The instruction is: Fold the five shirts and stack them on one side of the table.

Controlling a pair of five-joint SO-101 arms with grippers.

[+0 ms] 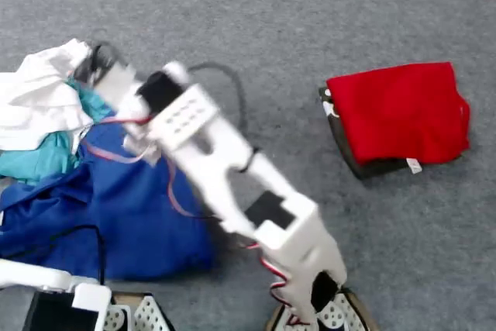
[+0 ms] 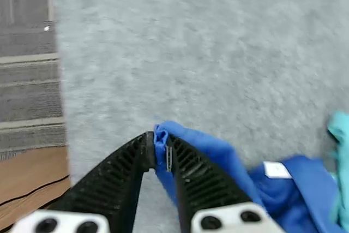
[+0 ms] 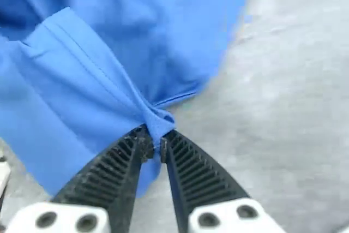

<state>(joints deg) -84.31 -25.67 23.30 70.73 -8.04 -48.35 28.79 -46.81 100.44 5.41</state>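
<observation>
Now the left tool (image 2: 160, 154) pinches one edge of the blue shirt (image 1: 124, 222), and the right tool (image 3: 155, 144) pinches another bit. The shirt lies bunched on the worktop (image 1: 310, 29), far from the folded red shirt (image 1: 399, 110). It looks like the spreading step; next both should pull it flat.

This looks like a robotics lab or test room: a bench (image 1: 325, 13) covered in grey felt carries two white robot arms (image 1: 225, 168) with bare red and black wiring. Beside the bench are a wooden floor (image 2: 22, 178) and a striped grey carpet (image 2: 27, 91).
</observation>
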